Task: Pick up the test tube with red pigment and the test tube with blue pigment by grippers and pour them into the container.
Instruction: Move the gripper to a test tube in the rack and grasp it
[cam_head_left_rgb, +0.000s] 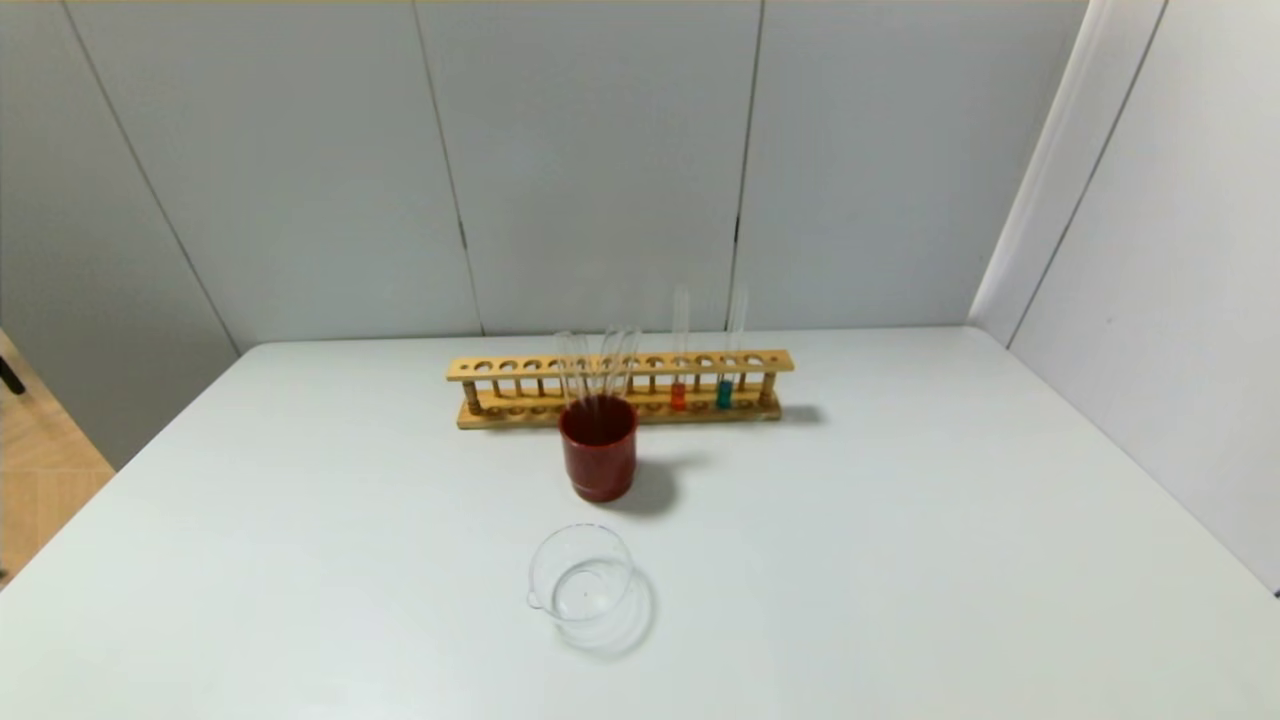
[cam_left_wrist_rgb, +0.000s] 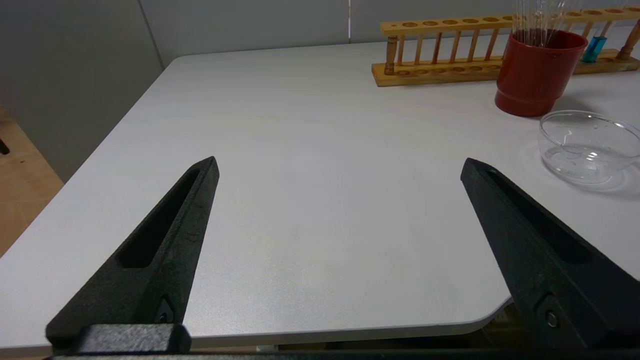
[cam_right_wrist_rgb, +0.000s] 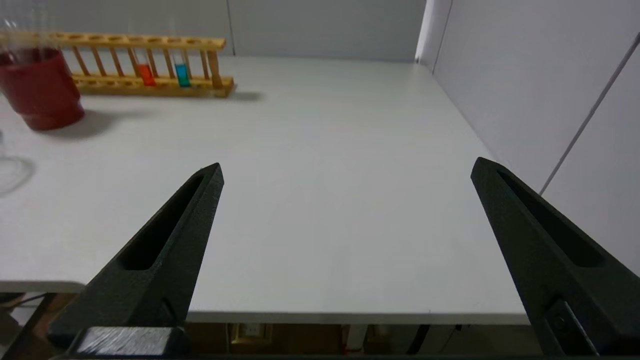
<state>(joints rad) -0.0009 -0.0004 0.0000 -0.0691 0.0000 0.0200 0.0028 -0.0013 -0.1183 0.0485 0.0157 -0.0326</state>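
The right gripper (cam_right_wrist_rgb: 345, 167) and left gripper (cam_left_wrist_rgb: 340, 165) are held wide, empty, at the surface's (cam_head_left_rgb: 900, 560) near edge. The test tube with red pigment (cam_head_left_rgb: 678, 392) and the test tube with blue pigment (cam_head_left_rgb: 724, 390) stand in the rack (cam_head_left_rgb: 520, 370), to be approached level and clasped above it.

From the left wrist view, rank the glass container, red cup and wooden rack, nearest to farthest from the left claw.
Left claw open, at the table's near edge.
1. Glass container, nearest, toward the table's middle.
2. Red cup, behind it.
3. Wooden rack, farthest, near the wall.
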